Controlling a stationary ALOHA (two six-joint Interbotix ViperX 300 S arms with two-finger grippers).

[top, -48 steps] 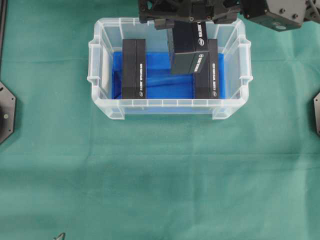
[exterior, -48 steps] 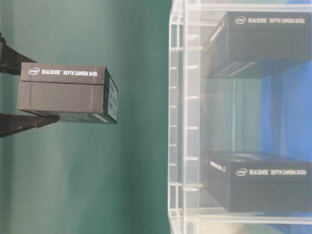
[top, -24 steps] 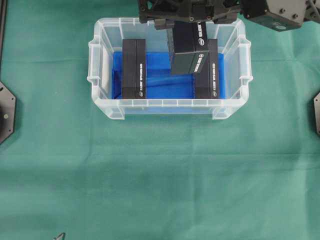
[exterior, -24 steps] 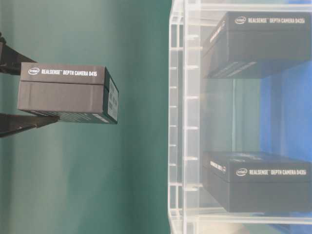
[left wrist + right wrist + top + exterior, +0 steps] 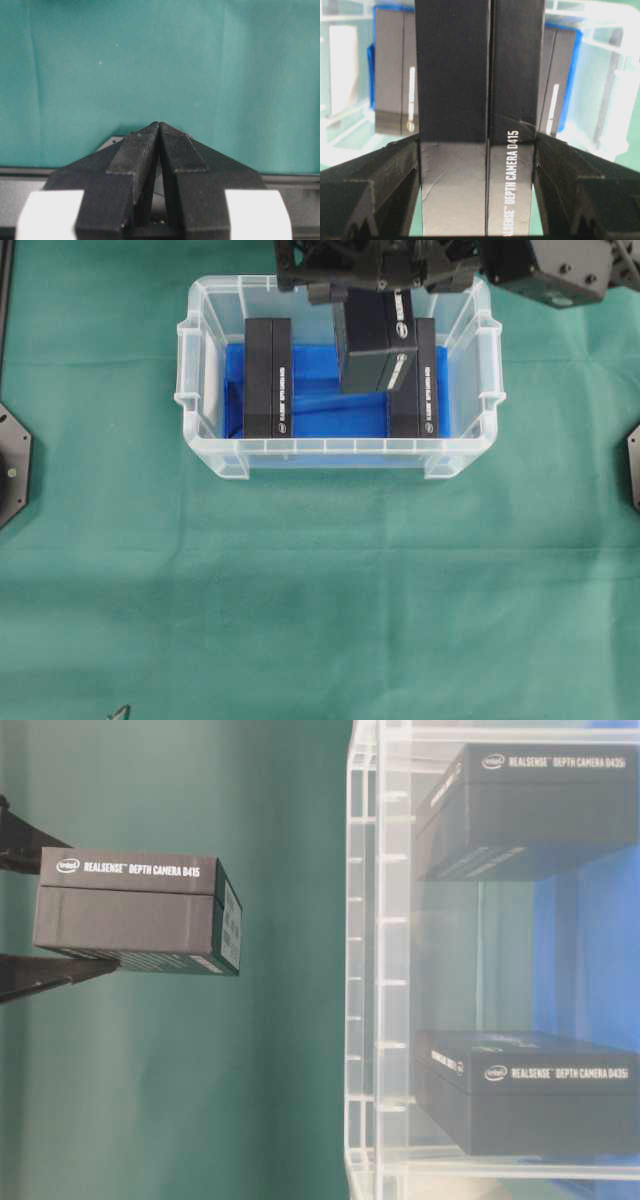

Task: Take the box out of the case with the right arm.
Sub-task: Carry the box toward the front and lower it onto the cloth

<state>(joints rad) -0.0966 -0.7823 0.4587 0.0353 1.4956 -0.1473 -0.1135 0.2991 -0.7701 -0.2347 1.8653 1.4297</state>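
While clamped on the box (image 5: pixel 378 340), right gripper (image 5: pixel 477 150) holds it above the case (image 5: pixel 200 390) rim | left gripper (image 5: pixel 159 132) pinched closed.

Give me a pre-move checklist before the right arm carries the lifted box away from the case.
1. Grip: right gripper shut on the lifted box, fingers against both sides: ok.
2. Box raised out of the case, judging by the table-level view: ok.
3. Box hangs level, not tilted: ok.
4. Two other boxes lie on the blue lining: ok.
5. Left gripper shut, over bare cloth: ok.
6. Set-down spot chosen: cannot tell.
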